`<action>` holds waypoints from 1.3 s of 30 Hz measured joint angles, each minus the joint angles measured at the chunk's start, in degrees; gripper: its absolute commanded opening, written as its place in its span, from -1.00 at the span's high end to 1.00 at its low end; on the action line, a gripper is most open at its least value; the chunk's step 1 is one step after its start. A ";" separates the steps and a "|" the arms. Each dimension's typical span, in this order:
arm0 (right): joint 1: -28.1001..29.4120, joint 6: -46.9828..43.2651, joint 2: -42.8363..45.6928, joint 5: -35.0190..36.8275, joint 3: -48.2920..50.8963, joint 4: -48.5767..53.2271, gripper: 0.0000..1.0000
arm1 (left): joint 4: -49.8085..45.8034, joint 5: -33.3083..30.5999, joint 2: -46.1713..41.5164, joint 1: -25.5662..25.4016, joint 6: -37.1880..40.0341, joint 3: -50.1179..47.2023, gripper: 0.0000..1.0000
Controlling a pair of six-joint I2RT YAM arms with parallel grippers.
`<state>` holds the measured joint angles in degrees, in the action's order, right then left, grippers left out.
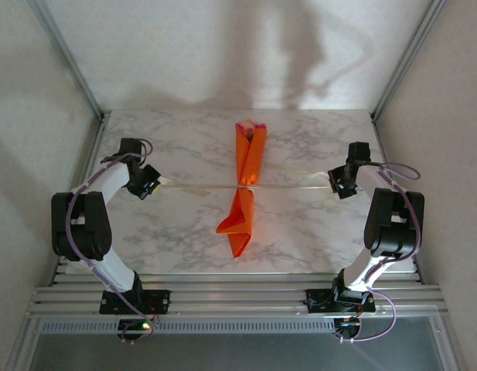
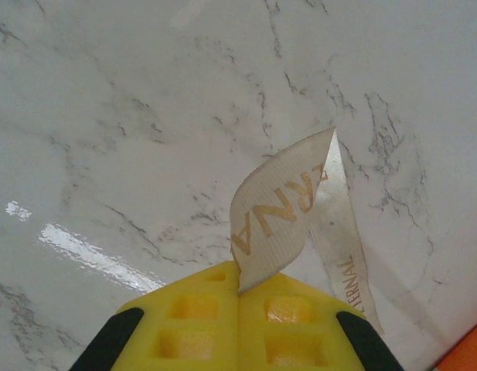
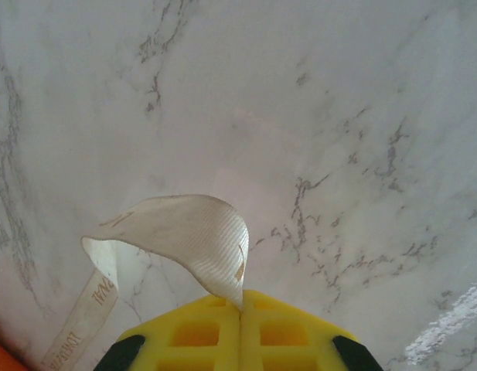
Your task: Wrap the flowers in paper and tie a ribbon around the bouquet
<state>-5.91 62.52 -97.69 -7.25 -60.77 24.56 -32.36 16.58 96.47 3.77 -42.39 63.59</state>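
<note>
Your bouquet [image 1: 250, 154] lies in the middle of the table [image 1: 168, 232], wide end pointing away from the arm bases, with the pink flowers [image 1: 249, 125] just peeking out of that end. The paper [image 1: 240, 224] is already folded round the stems into a long orange cone, so you can count the wrapping as done.

The ribbon [image 1: 199, 187] crosses the cone at its pinched waist and runs out straight to both sides. Your left gripper [image 1: 155, 182] has its jaws pressed together on one end, and the left wrist view shows the ribbon [image 2: 273, 216] curling up out of the closed yellow pads [image 2: 199, 309]. Your right gripper [image 1: 335, 184] is likewise clamped on the other end [image 3: 184, 232], pads [image 3: 292, 325] closed.

From above you cannot tell whether a knot sits at the waist. By my reading you are cinching the tie. What is left is finishing the knot, then letting go of both ends.
</note>
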 measured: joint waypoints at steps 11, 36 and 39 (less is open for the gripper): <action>1.86 2.47 -2.25 -1.53 -0.81 3.04 0.09 | 2.71 0.20 -3.21 -7.10 -10.60 -3.30 -0.18; 28.30 31.12 -6.19 -6.54 -4.24 -7.45 0.06 | 46.36 10.64 6.62 -28.28 -62.10 -12.90 0.24; 28.30 31.78 -7.65 -6.51 -4.37 -8.22 0.48 | 46.95 10.64 9.22 -27.82 -62.42 -12.59 0.77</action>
<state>22.39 94.30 -105.34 -13.76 -65.14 16.34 14.59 27.22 105.69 -24.05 -104.81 51.00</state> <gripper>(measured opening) 0.371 0.284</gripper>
